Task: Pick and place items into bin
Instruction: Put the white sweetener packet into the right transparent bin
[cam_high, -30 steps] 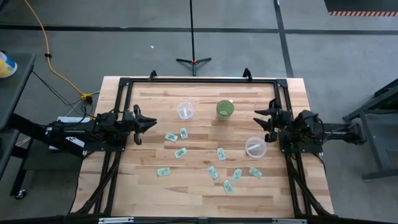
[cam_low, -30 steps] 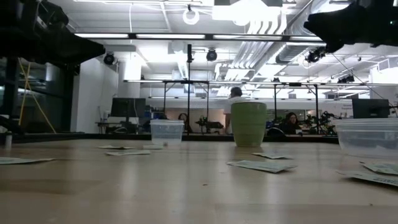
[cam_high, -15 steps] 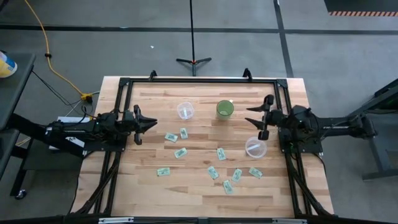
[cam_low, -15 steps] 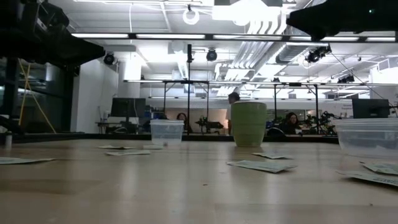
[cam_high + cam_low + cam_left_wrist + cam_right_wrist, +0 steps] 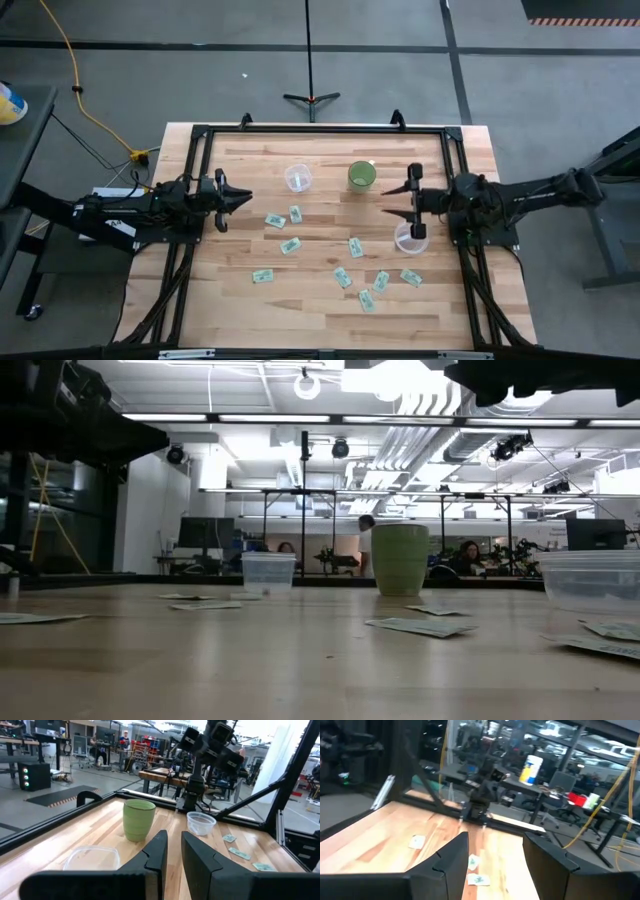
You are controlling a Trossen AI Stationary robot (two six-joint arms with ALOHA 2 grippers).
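Note:
Several small pale green and white packets [image 5: 355, 247] lie flat and scattered on the wooden table [image 5: 320, 320], from its middle toward the near right. My right gripper [image 5: 386, 202] is open and hovers above the table between the green cup [image 5: 362, 176] and a clear tub [image 5: 411, 237], touching nothing. Its wrist view [image 5: 495, 845] looks across the table at packets [image 5: 472, 862] lying farther off. My left gripper [image 5: 248, 198] waits at the table's left side, fingers all but together [image 5: 173, 837], with the nearest packet [image 5: 275, 220] just to its right.
A clear plastic cup [image 5: 298, 178] stands left of the green cup near the far side. A black frame [image 5: 320, 129] runs around the table's edges. In the low view the green cup [image 5: 400, 560] and the clear cup [image 5: 268, 572] stand behind packets [image 5: 420, 626]. People show far off in the room.
My right gripper has moved from the table's right edge toward the left, out over the table, and now hovers near the clear tub. Its fingers stay open. The packets and cups have not moved.

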